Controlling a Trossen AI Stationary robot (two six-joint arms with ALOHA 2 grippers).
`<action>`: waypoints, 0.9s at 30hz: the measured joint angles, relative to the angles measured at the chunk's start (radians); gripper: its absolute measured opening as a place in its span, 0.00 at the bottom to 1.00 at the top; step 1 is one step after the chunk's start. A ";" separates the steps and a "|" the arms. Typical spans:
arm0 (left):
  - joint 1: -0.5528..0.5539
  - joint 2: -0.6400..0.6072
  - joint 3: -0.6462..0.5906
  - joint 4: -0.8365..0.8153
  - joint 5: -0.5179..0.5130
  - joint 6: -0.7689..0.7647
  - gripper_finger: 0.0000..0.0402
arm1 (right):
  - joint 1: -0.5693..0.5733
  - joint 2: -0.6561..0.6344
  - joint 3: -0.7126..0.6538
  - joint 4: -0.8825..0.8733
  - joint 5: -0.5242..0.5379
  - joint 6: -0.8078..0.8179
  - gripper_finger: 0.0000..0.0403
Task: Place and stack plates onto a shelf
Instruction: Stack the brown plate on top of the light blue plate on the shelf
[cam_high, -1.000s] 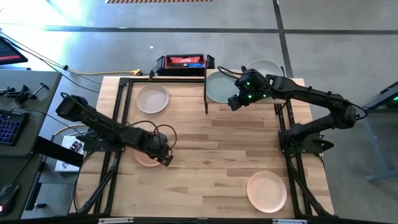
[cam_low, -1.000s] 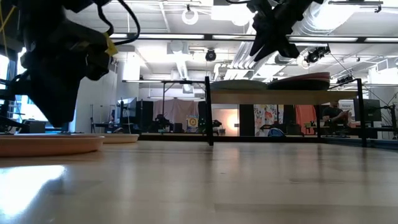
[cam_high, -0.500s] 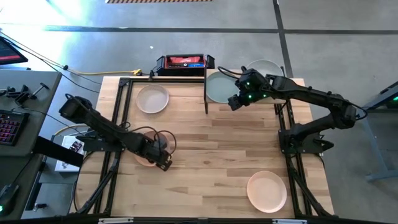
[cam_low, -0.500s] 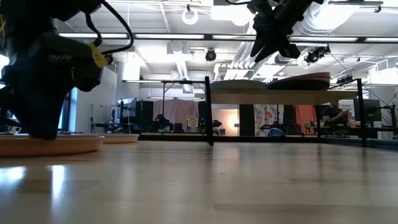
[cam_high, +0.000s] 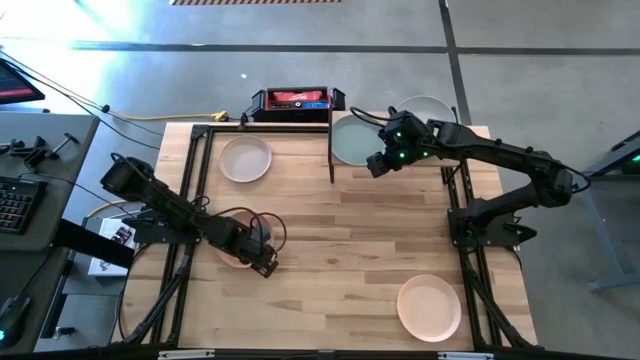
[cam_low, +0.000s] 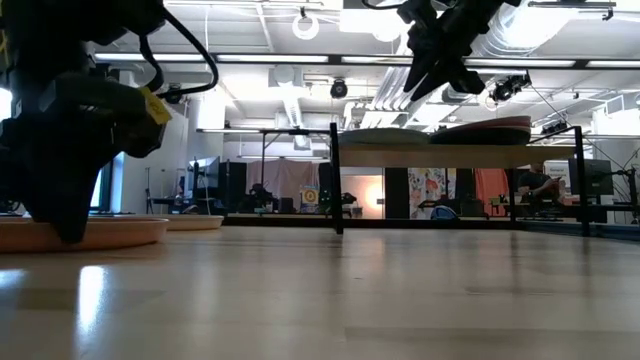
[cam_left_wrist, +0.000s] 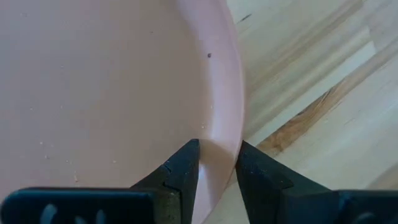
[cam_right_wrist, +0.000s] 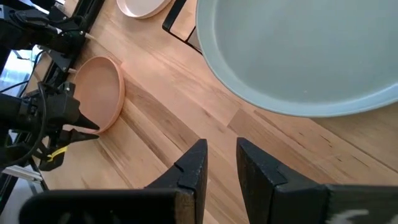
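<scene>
A peach plate (cam_high: 228, 257) lies flat on the tabletop at the left. My left gripper (cam_high: 265, 262) points down over its right rim and is closing on it. On the shelf (cam_low: 440, 157) at the far right rest a pale green plate (cam_high: 352, 140) and a whitish plate (cam_low: 495, 126). My right gripper (cam_high: 372, 168) hangs open above the tabletop beside the pale green plate (cam_right_wrist: 298, 50), nothing between its fingers (cam_right_wrist: 193, 165). My left gripper has the peach plate's raised rim (cam_left_wrist: 222, 134) between its two fingers, one finger (cam_left_wrist: 186, 163) inside the plate and one (cam_left_wrist: 252, 167) outside. The fingers come from above, pointing steeply down, and stand across the rim. The plate (cam_low: 110, 232) lies with its bottom on the table.
A cream plate (cam_high: 245, 158) sits at the far left of the table, and another pale plate (cam_high: 429, 307) lies near the front right. A whitish plate (cam_high: 425, 108) shows behind the right arm. A black and red box (cam_high: 292, 100) stands beyond the far edge.
My left gripper has come down onto the peach plate's rim, shifting slightly toward the near edge. The plate has stayed flat on the table.
</scene>
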 joint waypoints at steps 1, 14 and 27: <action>0.000 0.001 0.003 -0.001 0.002 0.016 0.20 | 0.000 0.000 0.000 0.000 0.000 0.000 0.17; 0.002 0.004 0.082 -0.044 0.011 0.297 0.02 | 0.000 0.000 0.000 0.002 0.000 0.004 0.17; 0.072 0.004 0.296 -0.316 -0.104 0.885 0.00 | 0.000 0.000 0.000 0.040 -0.003 0.031 0.17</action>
